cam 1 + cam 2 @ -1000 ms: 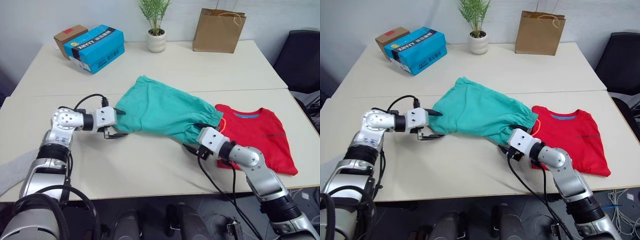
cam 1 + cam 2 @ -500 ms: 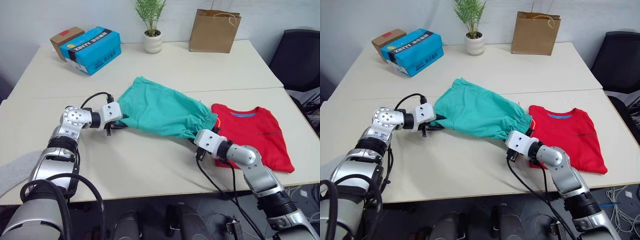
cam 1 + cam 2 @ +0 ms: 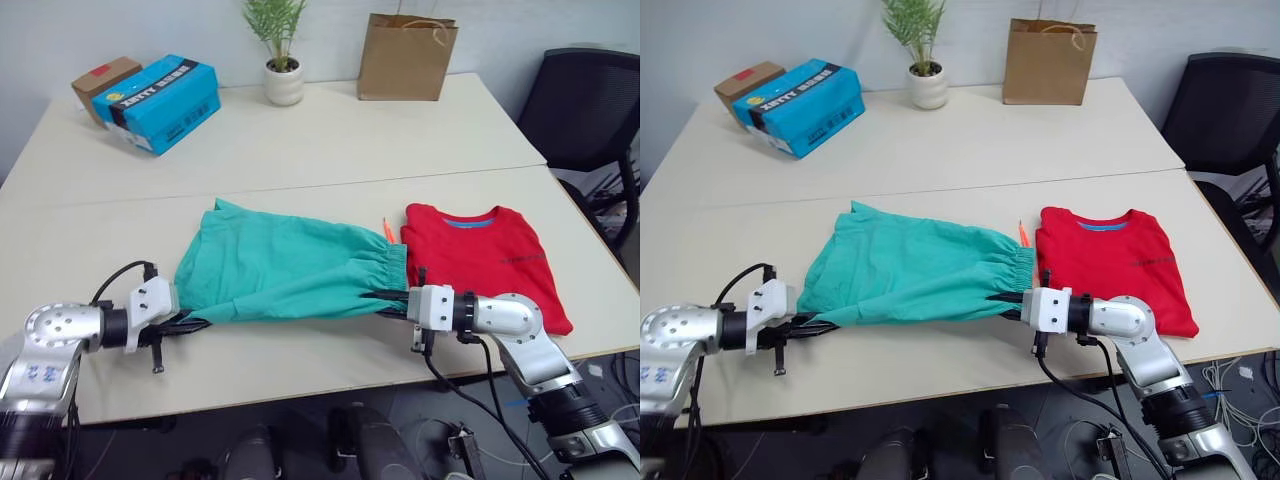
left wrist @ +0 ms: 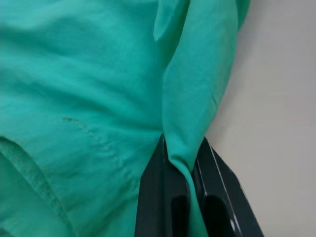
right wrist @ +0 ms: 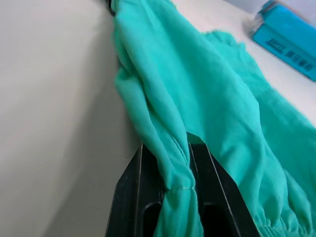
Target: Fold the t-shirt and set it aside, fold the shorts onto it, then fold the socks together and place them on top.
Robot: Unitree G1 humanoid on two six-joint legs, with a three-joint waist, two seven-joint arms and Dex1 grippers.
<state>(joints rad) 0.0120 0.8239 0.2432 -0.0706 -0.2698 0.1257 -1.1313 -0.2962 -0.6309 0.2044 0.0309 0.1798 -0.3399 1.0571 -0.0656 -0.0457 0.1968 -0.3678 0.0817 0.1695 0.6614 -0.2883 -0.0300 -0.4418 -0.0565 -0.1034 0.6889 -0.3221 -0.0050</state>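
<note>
Gripping the shorts at both near corners, we have the teal fabric stretched across the front part of the table between our two arms. Our left gripper is clamped on the near hem corner at the leg end, and in the left wrist view a fold of teal cloth is pinched between its two black fingers. Our right gripper is clamped on the near corner at the gathered waistband end, with a bunched ridge of fabric squeezed between its fingers in the right wrist view. A short piece of orange drawstring pokes out at the far end of the waistband. Just beside the shorts, on our right, the t-shirt lies flat on the table with its collar away from us. At the far side of the table stand a blue box, a smaller cardboard box beside it, a potted plant and a brown paper bag.
</note>
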